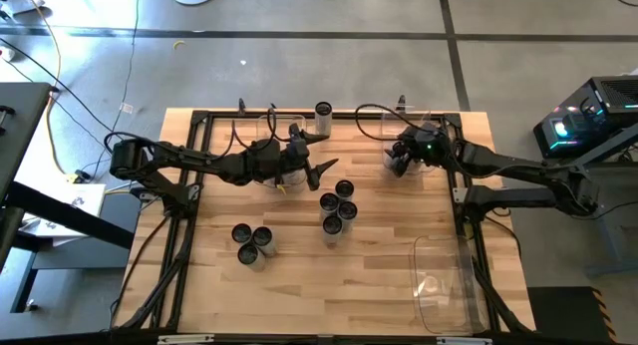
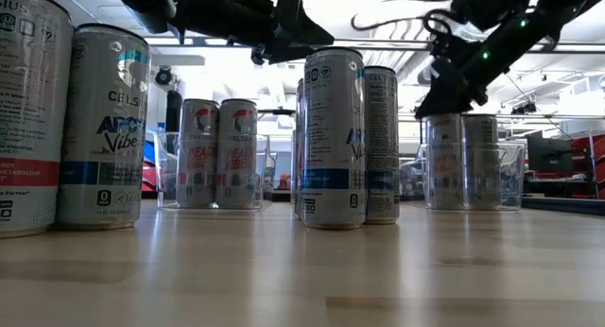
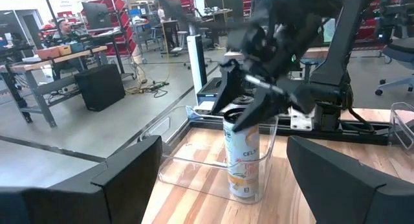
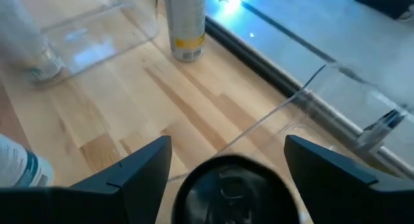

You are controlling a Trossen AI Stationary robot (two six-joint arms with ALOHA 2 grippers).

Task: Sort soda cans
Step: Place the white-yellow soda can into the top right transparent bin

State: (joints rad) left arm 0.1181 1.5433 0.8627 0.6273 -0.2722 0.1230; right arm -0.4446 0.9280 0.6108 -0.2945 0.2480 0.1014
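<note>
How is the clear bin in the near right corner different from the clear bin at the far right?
The near-right bin looks empty; the far-right bin holds soda cans. The right gripper hangs open over a can in the far-right bin; no gripper is by the near-right bin, and the left gripper waits farther left. Both bins are clear plastic.

The right pincer (image 1: 399,161) hides the can (image 4: 226,191) below, which the frame edge crops.
</note>
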